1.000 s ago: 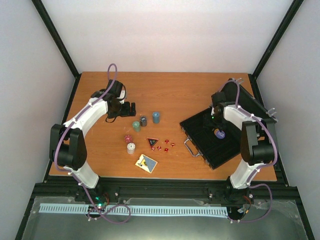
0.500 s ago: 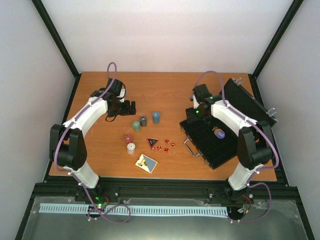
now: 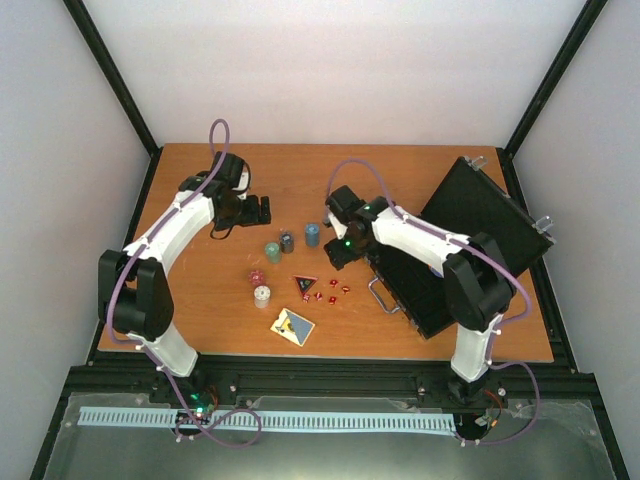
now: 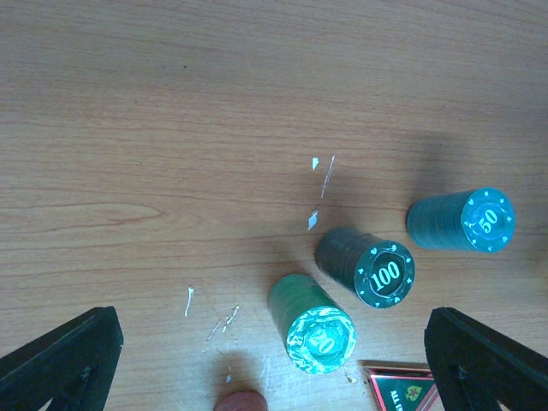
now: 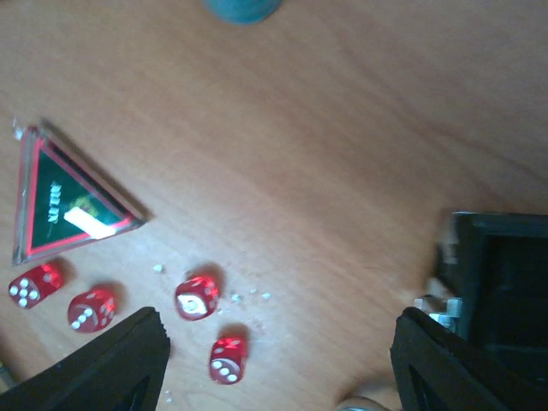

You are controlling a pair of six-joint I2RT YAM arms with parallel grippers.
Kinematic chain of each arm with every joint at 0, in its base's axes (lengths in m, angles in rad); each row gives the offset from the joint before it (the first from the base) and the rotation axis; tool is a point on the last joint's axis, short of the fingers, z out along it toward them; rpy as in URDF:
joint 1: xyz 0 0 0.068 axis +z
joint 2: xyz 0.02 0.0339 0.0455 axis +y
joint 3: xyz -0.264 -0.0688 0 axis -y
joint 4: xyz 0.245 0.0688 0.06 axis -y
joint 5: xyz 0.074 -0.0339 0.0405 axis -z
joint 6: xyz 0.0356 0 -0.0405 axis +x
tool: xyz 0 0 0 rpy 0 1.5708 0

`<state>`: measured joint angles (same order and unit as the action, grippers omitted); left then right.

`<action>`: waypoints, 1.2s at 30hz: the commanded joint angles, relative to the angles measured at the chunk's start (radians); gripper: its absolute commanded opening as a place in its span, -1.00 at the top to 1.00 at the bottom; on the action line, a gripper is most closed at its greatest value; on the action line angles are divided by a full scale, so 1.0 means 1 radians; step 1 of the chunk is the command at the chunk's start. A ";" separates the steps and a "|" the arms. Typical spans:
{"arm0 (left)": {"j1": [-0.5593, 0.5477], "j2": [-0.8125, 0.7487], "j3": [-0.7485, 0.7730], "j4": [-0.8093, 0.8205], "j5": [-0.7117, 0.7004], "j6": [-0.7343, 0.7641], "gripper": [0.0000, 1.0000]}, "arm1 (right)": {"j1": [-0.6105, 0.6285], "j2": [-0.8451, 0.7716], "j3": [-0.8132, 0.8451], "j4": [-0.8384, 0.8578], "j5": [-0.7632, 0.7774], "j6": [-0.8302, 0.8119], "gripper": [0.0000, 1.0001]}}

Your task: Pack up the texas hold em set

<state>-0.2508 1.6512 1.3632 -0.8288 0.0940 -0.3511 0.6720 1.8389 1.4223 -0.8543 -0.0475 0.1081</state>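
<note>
The black briefcase [image 3: 415,290] lies open at the right, its lid [image 3: 485,212] leaning back. My right gripper [image 3: 340,250] is open and empty, just left of the case. In the right wrist view it [image 5: 274,368] hangs over several red dice [image 5: 197,297] beside the case corner [image 5: 501,282]. My left gripper [image 3: 255,210] is open and empty, behind the chip stacks. The left wrist view shows the green stack [image 4: 321,334], black stack [image 4: 368,267] and blue stack [image 4: 462,221] ahead of its jaws [image 4: 274,377]. The card deck [image 3: 293,326] lies near the front. The purple disc is hidden.
A triangular marker [image 3: 305,285] lies left of the dice [image 3: 333,290]; it also shows in the right wrist view [image 5: 68,201]. A white chip stack [image 3: 262,296] and a reddish chip [image 3: 256,276] sit left of it. The case handle [image 3: 381,295] faces the dice.
My right arm has swung left out of the briefcase to the table beside the dice, leaving the purple disc in the case. The left gripper has barely shifted.
</note>
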 commanded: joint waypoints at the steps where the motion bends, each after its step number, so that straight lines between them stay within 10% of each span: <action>1: -0.002 -0.041 0.032 -0.018 -0.008 -0.029 -0.99 | 0.064 0.045 0.008 -0.032 -0.039 -0.047 -0.41; 25: -0.002 -0.073 -0.005 -0.006 -0.024 -0.031 -1.00 | 0.137 0.208 0.023 0.008 0.009 -0.096 0.06; 36: -0.002 -0.061 -0.011 -0.003 -0.024 -0.028 -0.99 | 0.130 0.196 0.029 -0.015 0.043 -0.101 0.94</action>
<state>-0.2508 1.5940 1.3388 -0.8318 0.0750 -0.3786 0.8066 2.0361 1.4403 -0.8570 -0.0338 0.0143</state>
